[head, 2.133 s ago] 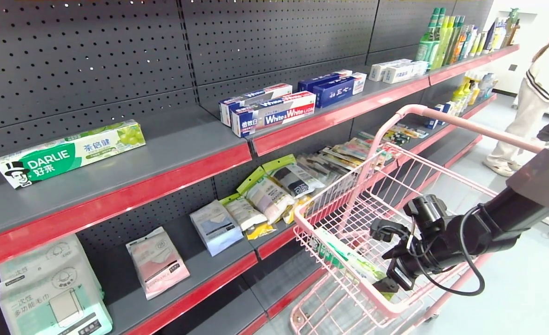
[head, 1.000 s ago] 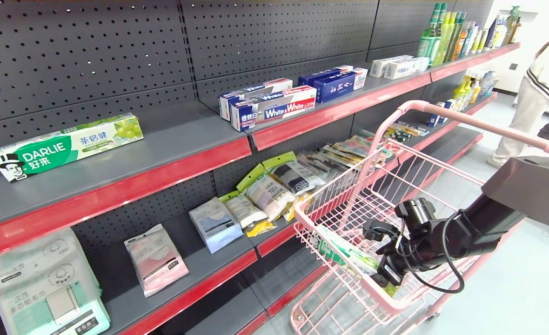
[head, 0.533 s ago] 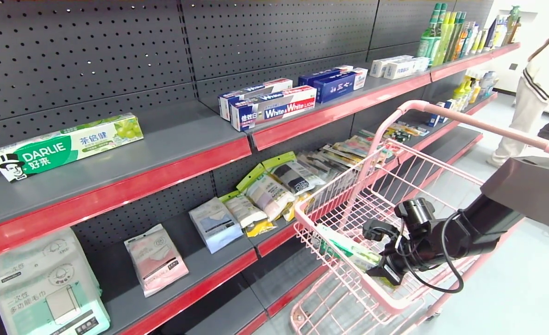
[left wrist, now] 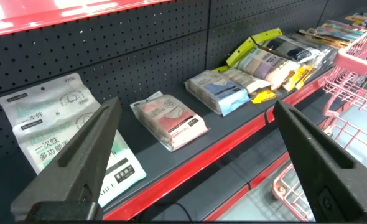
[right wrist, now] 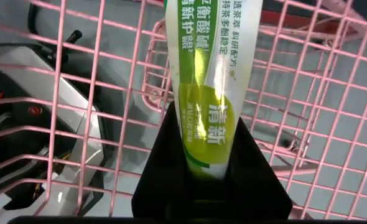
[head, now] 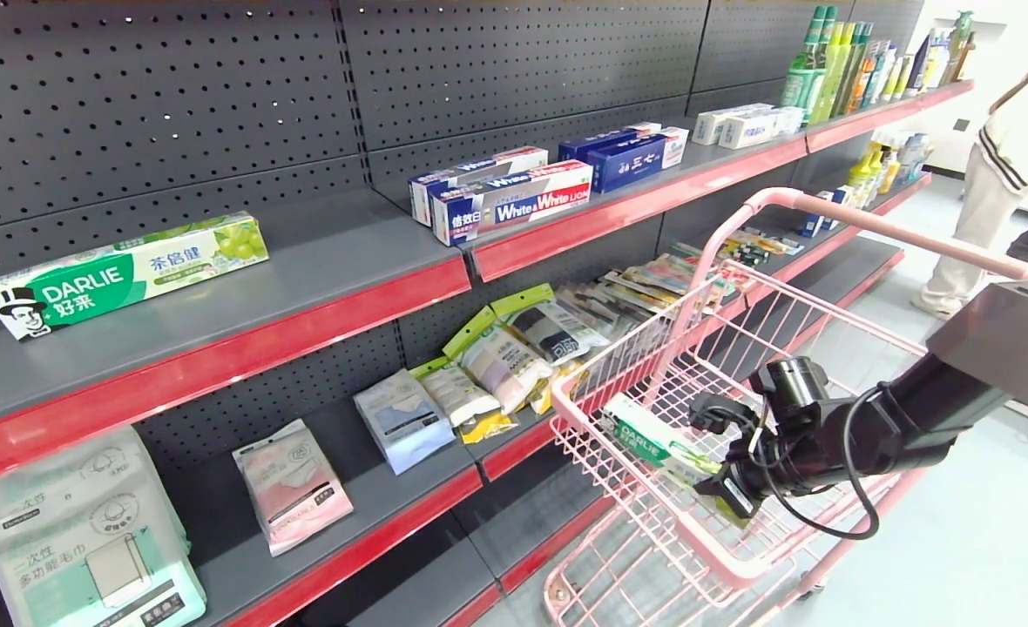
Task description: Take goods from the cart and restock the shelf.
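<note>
My right gripper point(head: 716, 484) sits inside the pink cart point(head: 645, 353) and is shut on one end of a green and white toothpaste box point(head: 653, 438). The box is still down in the cart, its free end pointing toward the shelf. In the right wrist view the toothpaste box point(right wrist: 209, 93) runs out from between my two black fingers point(right wrist: 165, 155) over the pink wire mesh. A matching green toothpaste box point(head: 126, 275) lies on the upper shelf point(head: 305, 270) at the left. My left gripper point(left wrist: 196, 155) is open, facing the lower shelf.
Blue and white toothpaste boxes point(head: 510, 196) lie further right on the upper shelf. Soft packs point(head: 292, 483) and pouches point(head: 501, 366) line the lower shelf point(head: 392, 496). Bottles point(head: 828, 65) stand at the far right. A person stands behind the cart handle point(head: 897, 235).
My right gripper closed on the toothpaste box in the cart but has not raised it; the box is still down in the cart. The camera shifted slightly early on.
</note>
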Available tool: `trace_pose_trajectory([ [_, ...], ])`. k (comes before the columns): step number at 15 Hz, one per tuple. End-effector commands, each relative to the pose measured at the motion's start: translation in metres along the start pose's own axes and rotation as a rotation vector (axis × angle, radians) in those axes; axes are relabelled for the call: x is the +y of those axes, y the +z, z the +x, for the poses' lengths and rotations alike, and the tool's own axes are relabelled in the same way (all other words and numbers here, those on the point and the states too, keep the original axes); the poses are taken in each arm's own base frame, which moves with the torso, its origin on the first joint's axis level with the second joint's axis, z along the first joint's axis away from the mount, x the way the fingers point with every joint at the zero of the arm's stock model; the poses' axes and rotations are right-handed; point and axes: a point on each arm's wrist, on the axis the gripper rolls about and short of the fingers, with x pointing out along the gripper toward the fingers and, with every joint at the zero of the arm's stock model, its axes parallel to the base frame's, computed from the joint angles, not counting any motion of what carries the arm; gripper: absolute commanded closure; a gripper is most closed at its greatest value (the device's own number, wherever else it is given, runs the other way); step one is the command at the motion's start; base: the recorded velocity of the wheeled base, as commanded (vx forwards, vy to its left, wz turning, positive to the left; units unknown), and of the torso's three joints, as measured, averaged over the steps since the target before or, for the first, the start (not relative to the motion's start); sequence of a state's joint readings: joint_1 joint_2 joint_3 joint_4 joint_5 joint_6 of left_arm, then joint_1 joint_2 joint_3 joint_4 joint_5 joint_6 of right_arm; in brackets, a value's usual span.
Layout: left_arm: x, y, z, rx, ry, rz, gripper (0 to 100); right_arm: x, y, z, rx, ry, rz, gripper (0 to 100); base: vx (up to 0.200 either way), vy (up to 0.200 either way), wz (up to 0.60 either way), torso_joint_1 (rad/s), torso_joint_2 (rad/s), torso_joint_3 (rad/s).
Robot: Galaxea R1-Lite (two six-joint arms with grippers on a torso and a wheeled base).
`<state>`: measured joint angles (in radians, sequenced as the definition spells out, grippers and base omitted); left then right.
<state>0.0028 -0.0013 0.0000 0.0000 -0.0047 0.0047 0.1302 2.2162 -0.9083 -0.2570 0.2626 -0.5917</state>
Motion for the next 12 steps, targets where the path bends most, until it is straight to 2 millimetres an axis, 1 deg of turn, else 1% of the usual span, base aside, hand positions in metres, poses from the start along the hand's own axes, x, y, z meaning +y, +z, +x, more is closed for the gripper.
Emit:
trace_pose_trajectory([
  [1,0.000,0.000,0.000,0.000,0.000,0.000,0,-0.005,0.011,-0.020,-0.046,-0.059,0.042,100,0.000,0.000,0.00,0.000,0.00,0.000],
  [2,0.000,0.000,0.000,0.001,0.000,0.000,0,-0.006,0.013,-0.023,-0.048,-0.073,0.067,100,0.000,0.000,0.00,0.000,0.00,0.000],
  [3,0.000,0.000,0.000,0.001,0.000,0.000,0,-0.004,0.020,-0.033,-0.074,-0.098,0.145,100,0.000,0.000,0.00,0.000,0.00,0.000],
  [4,0.000,0.000,0.000,0.001,0.000,0.000,0,-0.003,0.024,-0.041,-0.095,-0.111,0.185,100,0.000,0.000,0.00,0.000,0.00,0.000],
  [7,0.000,0.000,0.000,0.001,0.000,0.000,0,-0.005,0.038,-0.074,-0.176,-0.187,0.250,100,0.000,0.000,0.00,0.000,0.00,0.000],
  [8,0.000,0.000,0.000,0.001,0.000,0.000,0,-0.004,0.040,-0.081,-0.194,-0.195,0.261,100,0.000,0.000,0.00,0.000,0.00,0.000],
  [9,0.000,0.000,0.000,0.001,0.000,0.000,0,-0.003,0.045,-0.099,-0.244,-0.214,0.293,100,0.000,0.000,0.00,0.000,0.00,0.000],
  [10,0.000,0.000,0.000,0.001,0.000,0.000,0,-0.003,0.047,-0.114,-0.282,-0.231,0.312,100,0.000,0.000,0.00,0.000,0.00,0.000],
  [11,0.000,0.000,0.000,0.001,0.000,0.000,0,0.000,0.048,-0.133,-0.321,-0.249,0.328,100,0.000,0.000,0.00,0.000,0.00,0.000],
  [12,0.000,0.000,0.000,0.001,0.000,0.000,0,0.001,0.048,-0.136,-0.329,-0.251,0.330,100,0.000,0.000,0.00,0.000,0.00,0.000],
])
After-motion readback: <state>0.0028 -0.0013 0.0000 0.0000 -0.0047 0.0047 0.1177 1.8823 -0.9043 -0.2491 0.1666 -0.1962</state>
